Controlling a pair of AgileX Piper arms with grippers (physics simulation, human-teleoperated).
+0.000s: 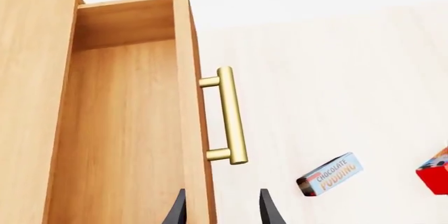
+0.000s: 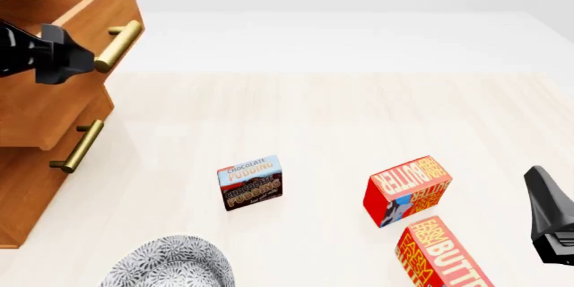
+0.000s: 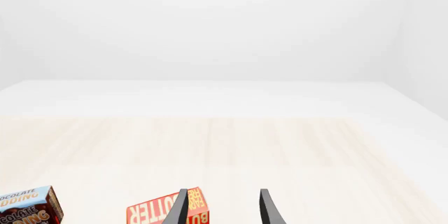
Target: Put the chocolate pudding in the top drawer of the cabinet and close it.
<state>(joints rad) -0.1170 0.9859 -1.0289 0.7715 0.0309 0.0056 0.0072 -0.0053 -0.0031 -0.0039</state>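
Observation:
The chocolate pudding (image 2: pixel 250 183) stands on the table in front of the cabinet (image 2: pixel 36 186), blue top and brown lower half facing me; it also shows as chocolate pudding (image 1: pixel 330 174) and chocolate pudding (image 3: pixel 28 208). The top drawer (image 2: pixel 63 11) is pulled out, its inside (image 1: pixel 119 129) bare wood. My left gripper (image 2: pixel 76 58) hangs open beside the brass handle (image 1: pixel 225 116), its fingertips (image 1: pixel 269 208) straddling the drawer's front panel. My right gripper (image 2: pixel 542 196) is open and holds nothing, low at the right edge and well right of the pudding.
Two red-orange butter boxes (image 2: pixel 408 191) (image 2: pixel 441 255) lie between the pudding and my right gripper. A patterned grey plate (image 2: pixel 168 263) sits at the near edge. The lower drawer with its handle (image 2: pixel 79 146) is shut.

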